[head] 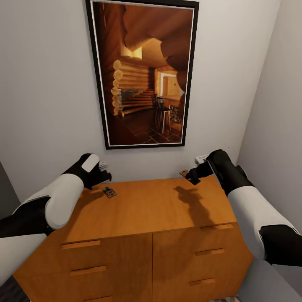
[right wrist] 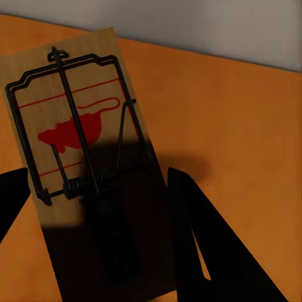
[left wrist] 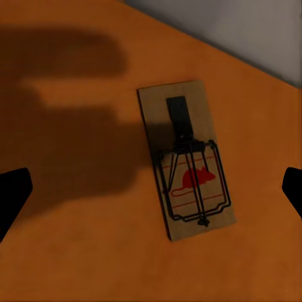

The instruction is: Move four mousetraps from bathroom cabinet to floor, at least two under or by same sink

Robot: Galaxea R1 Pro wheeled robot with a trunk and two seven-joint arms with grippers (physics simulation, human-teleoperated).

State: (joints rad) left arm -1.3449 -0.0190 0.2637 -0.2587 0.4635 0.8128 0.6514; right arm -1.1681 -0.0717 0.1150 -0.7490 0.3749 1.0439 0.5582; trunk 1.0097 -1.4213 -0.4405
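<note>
My right tool [right wrist: 100,239] pinches a flat tan wooden mousetrap [right wrist: 75,138] with black wire and a red mouse mark, above the back right edge of the orange-brown wooden cabinet [head: 159,209]. My left tool [head: 102,174], fingers spread, hovers over a second mousetrap [left wrist: 185,160] lying near the back left corner.

The orange-brown wooden cabinet [head: 147,209] carries the things on its smooth flat top. One mousetrap [head: 109,192] lies flat on it toward ten o'clock, close to the back edge. The drawer fronts below, at six o'clock, have slab wooden pulls [head: 81,244].
</note>
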